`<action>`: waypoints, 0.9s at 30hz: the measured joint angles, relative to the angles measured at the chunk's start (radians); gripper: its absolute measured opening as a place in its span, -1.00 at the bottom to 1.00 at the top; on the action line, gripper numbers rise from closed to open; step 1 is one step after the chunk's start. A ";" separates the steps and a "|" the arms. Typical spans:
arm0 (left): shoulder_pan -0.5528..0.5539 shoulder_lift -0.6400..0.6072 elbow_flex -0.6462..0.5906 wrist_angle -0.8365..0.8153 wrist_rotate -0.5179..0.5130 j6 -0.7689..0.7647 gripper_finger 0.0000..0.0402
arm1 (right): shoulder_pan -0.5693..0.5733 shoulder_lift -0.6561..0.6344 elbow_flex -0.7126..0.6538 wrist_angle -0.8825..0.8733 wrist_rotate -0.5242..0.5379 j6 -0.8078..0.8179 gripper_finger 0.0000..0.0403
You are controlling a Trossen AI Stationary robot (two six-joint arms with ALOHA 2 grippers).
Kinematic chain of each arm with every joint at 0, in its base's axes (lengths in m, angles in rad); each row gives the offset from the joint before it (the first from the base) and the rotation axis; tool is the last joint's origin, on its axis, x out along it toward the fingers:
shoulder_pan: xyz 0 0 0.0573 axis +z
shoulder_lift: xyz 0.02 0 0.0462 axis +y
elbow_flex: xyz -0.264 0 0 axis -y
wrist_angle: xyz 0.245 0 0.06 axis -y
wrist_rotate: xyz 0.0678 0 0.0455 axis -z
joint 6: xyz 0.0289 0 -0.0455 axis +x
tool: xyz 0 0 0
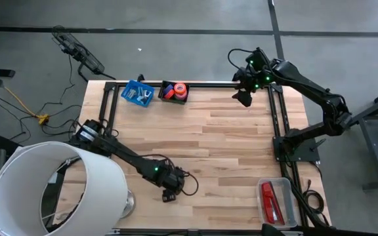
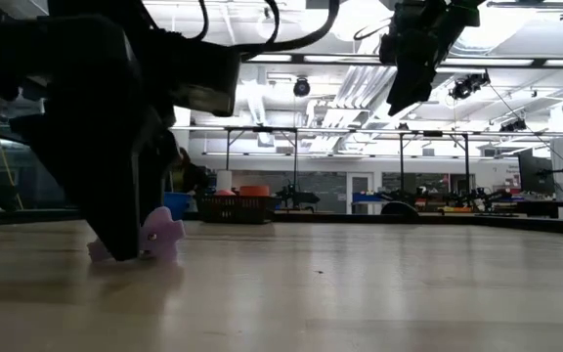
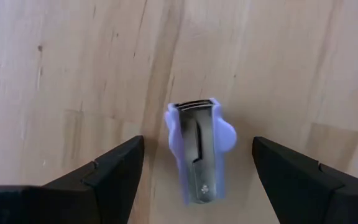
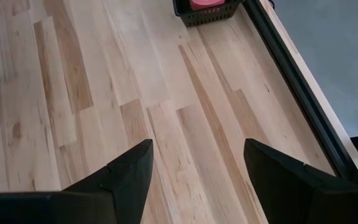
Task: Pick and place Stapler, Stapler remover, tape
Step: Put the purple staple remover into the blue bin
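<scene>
- Near the table's front edge, we see the left gripper [image 3: 197, 168] lowered to the wood, fingers spread wide on either side of the purple staple remover [image 3: 199, 149], not gripping it.
- At the back right, the right gripper [image 4: 197, 168] hangs open and empty above the table [image 1: 228, 137].
- We find the red stapler [image 1: 270, 200] in the clear tray [image 1: 290, 196] at front right, and tape rolls [image 1: 179, 88] in the black basket [image 1: 173, 96] at the back.

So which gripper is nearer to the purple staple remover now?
The left. The left gripper is right over the purple staple remover, open fingers on both sides. The right gripper hangs high at the table's far edge.
</scene>
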State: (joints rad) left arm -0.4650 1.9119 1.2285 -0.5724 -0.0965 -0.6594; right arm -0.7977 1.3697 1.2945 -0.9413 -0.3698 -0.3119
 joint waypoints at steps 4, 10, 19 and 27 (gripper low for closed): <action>-0.001 0.018 0.004 0.019 -0.030 -0.003 0.46 | 0.000 0.000 0.000 -0.004 0.000 0.004 0.21; -0.003 0.019 0.005 0.018 -0.075 -0.007 0.45 | 0.000 0.000 0.000 0.001 0.000 0.008 0.21; 0.000 0.019 0.005 0.020 -0.079 -0.066 -0.02 | 0.000 0.000 0.000 0.011 0.000 0.008 0.21; 0.001 0.020 0.005 0.031 -0.090 -0.087 -0.55 | 0.000 0.000 0.000 0.013 0.000 0.008 0.21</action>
State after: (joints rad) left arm -0.4644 1.9320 1.2335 -0.5411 -0.1863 -0.7460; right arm -0.7975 1.3697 1.2945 -0.9279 -0.3695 -0.3038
